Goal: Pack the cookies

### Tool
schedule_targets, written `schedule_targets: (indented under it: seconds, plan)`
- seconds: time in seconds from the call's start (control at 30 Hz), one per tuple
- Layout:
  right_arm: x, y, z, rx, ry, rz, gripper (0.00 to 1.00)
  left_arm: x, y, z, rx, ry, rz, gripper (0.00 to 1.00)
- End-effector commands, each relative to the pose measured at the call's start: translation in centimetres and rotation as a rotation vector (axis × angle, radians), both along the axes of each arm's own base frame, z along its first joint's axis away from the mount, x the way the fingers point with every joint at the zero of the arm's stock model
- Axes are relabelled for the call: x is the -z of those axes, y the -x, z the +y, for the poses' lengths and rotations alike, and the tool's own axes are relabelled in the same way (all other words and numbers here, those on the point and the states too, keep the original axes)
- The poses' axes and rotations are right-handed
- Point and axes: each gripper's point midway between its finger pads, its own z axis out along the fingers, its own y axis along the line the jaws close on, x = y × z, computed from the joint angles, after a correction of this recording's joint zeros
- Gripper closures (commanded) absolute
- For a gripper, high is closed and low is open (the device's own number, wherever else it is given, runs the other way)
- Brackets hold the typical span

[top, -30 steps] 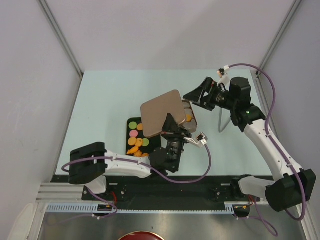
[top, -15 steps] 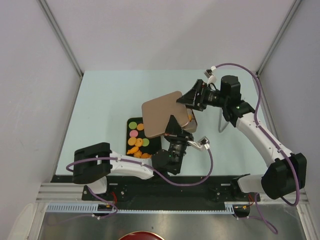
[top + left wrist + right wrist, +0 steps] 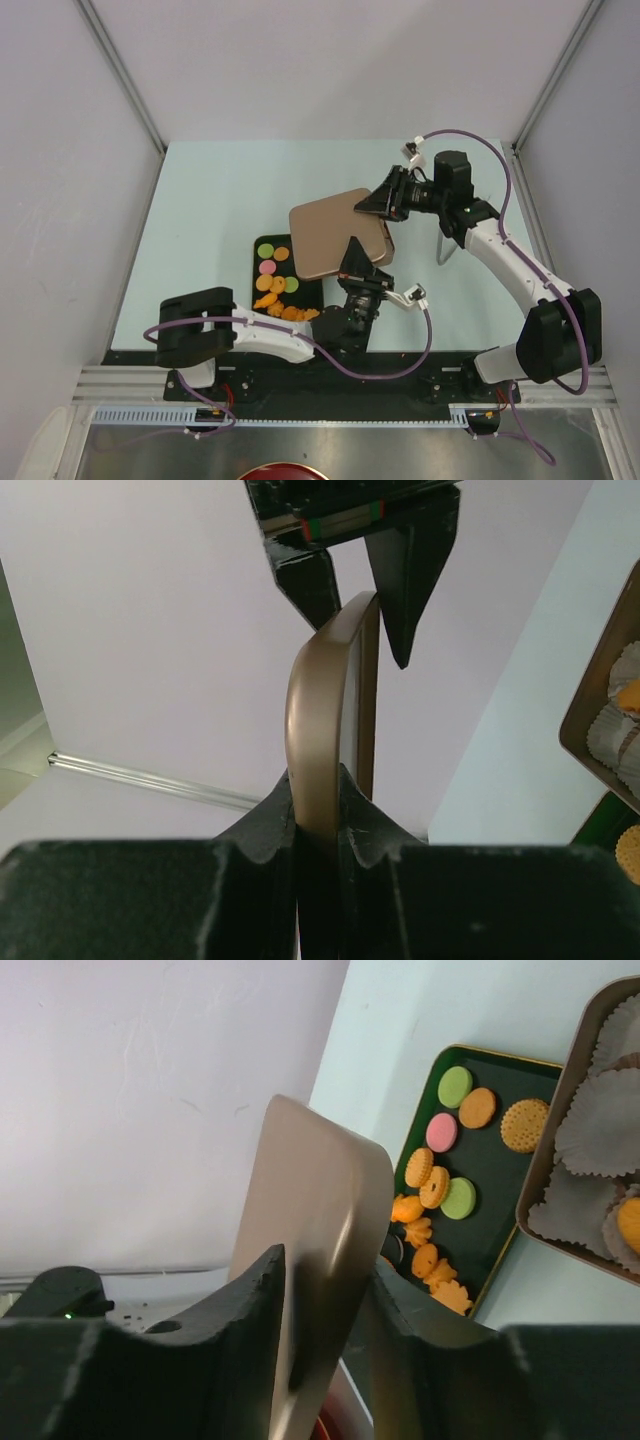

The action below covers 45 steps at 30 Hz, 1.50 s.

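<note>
The cookies (image 3: 272,283), orange, green and pink, lie on a dark green tray (image 3: 308,292), also seen in the right wrist view (image 3: 434,1186). A bronze lid (image 3: 325,233) hangs tilted over the bronze box (image 3: 385,243). My left gripper (image 3: 356,264) is shut on the lid's near edge (image 3: 318,780). My right gripper (image 3: 373,203) straddles the far edge of the lid (image 3: 310,1230). Its jaws are narrow, and in the left wrist view a gap shows beside one of its fingers (image 3: 410,590). The box (image 3: 556,1150) holds white paper cups (image 3: 600,1130), one with an orange cookie (image 3: 628,1222).
The green tray (image 3: 490,1175) lies against the box's left side. A purple cable (image 3: 425,330) loops from the left wrist over the near table edge. A thin metal stand (image 3: 447,243) is right of the box. Pale table (image 3: 220,200) stretches left and behind.
My right gripper has moved left onto the lid's far edge and drawn its jaws in around it. The left gripper has kept hold of the lid, which shifted slightly right.
</note>
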Motion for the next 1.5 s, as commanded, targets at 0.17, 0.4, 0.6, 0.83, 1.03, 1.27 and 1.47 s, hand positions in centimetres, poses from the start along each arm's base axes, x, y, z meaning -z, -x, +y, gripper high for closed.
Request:
schedule_targets:
  seconds: [0.17,0.4,0.6,0.83,1.03,1.27,1.47]
  plan:
    - [1.7,0.5,-0.3,-0.023,0.058,0.032,0.76,-5.3,0.9,2.3,0.025,0.390,-0.073,1.00]
    - [0.9,-0.2,-1.8,0.026,0.050,0.019,0.85,-5.9,1.0,2.9,0.012,0.411,-0.068,0.58]
    - [-0.9,-1.1,-3.6,0.058,0.008,0.003,0.85,-5.7,1.0,3.9,-0.015,0.419,-0.063,0.25]
    - [-3.5,-2.3,-5.5,0.087,-0.076,-0.027,0.85,-5.1,0.9,5.6,-0.067,0.434,-0.023,0.10]
    - [-7.3,-4.1,-7.2,0.135,-0.184,-0.112,0.85,-4.9,1.0,6.8,-0.092,0.456,0.003,0.07]
    - [-11.0,-6.0,-9.4,0.187,-0.294,-0.156,0.81,-5.1,0.6,8.5,-0.131,0.532,0.031,0.00]
    - [-7.6,-8.2,-11.3,0.277,-0.219,-0.107,0.87,-4.6,-0.2,10.7,-0.201,0.584,0.059,0.00]
